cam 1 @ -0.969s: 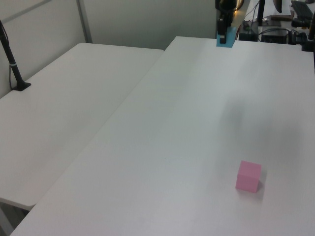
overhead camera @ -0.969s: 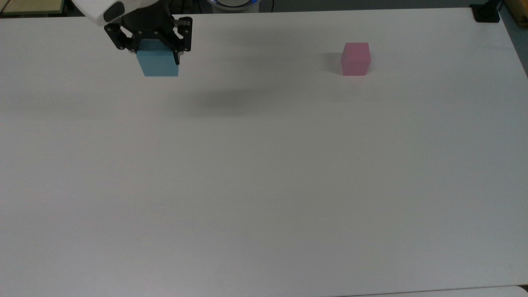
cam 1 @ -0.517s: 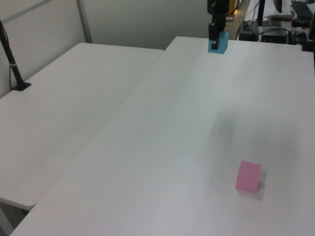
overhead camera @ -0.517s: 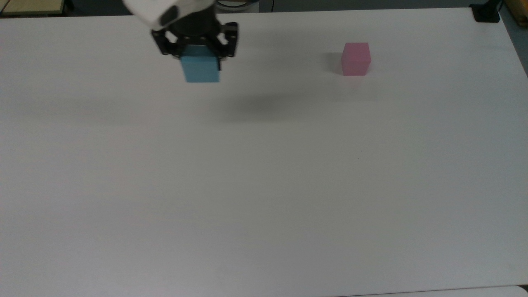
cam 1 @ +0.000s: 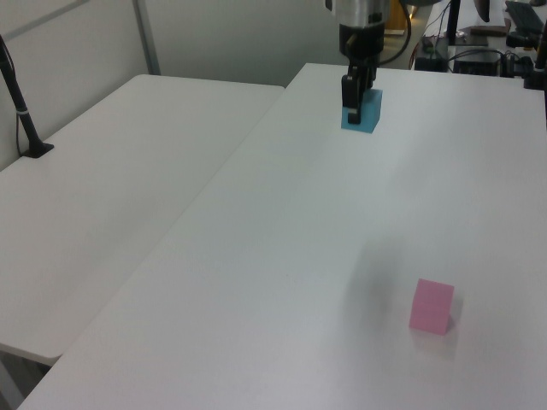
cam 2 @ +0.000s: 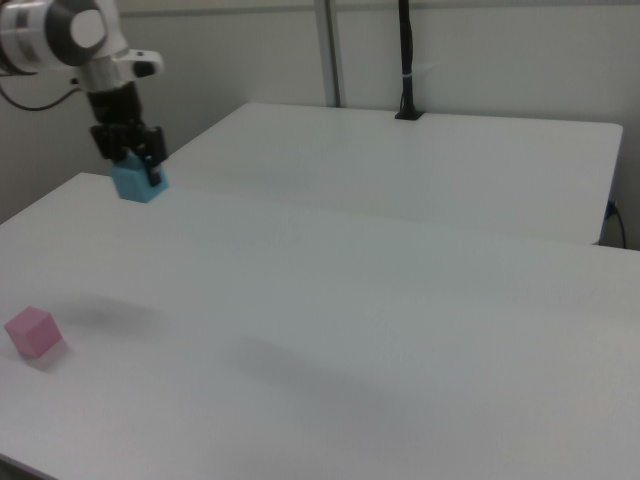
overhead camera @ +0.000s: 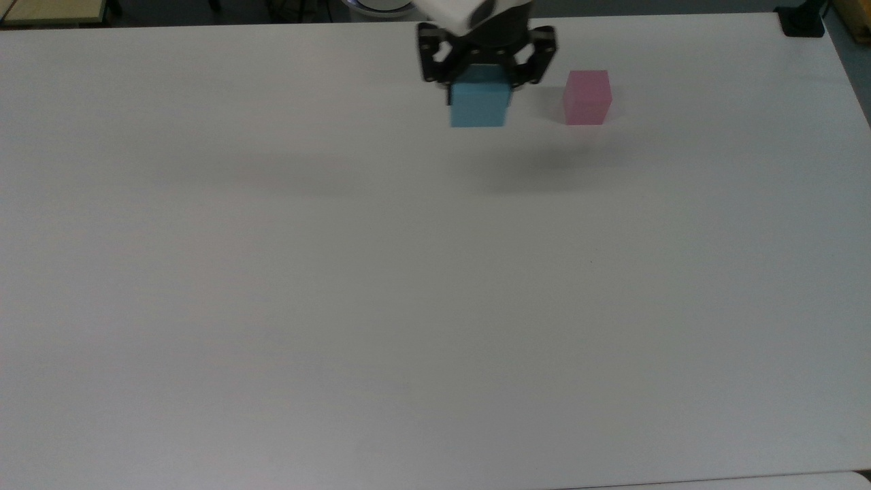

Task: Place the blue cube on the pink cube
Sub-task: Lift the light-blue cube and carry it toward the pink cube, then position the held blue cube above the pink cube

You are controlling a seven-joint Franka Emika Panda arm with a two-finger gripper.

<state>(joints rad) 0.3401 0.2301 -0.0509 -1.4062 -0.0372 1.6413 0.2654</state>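
Top view: tool [overhead camera: 481, 85] pinching blue cube [overhead camera: 479, 105] above table [overhead camera: 435, 306], near pink cube [overhead camera: 586, 98].

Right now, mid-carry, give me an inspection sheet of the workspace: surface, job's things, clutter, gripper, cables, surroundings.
Surface: white table, bare apart from the pink cube.
Job's things: blue cube held above the table; pink cube resting on it, apart, to the top view's right.
Clutter: nothing seen.
Gripper: gripper shut on the blue cube.
Cables: cables beyond the table's far end in the left view.
Surroundings: second white table alongside; black post.
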